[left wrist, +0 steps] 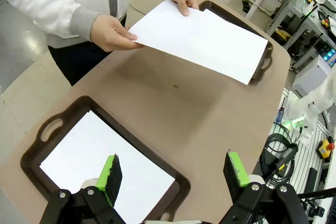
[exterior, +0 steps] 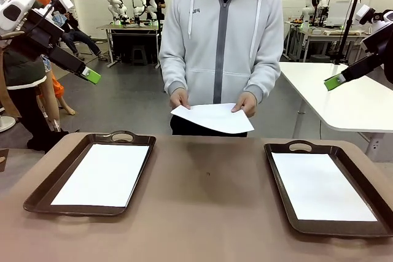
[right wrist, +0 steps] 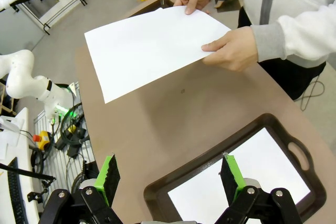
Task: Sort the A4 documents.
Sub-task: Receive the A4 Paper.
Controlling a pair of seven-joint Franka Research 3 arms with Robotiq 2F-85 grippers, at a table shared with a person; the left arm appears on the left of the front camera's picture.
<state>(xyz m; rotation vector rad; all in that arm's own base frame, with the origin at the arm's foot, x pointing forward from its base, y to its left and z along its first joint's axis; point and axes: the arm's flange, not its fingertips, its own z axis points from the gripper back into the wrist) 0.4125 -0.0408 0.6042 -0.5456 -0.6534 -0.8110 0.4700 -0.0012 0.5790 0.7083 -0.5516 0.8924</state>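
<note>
Sheet (exterior: 215, 118): held by person at tabletop's 12 o'clock edge, long axis crosswise, between both trays. Left hand (exterior: 92, 76) and right hand (exterior: 334, 82): wide open, empty, raised, about equally near.

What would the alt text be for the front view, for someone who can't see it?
A person across the table holds a white A4 sheet in both hands above its far edge. Two dark brown trays, the left tray and the right tray, each hold a white sheet. The left gripper and right gripper hang raised at the sides.
</note>
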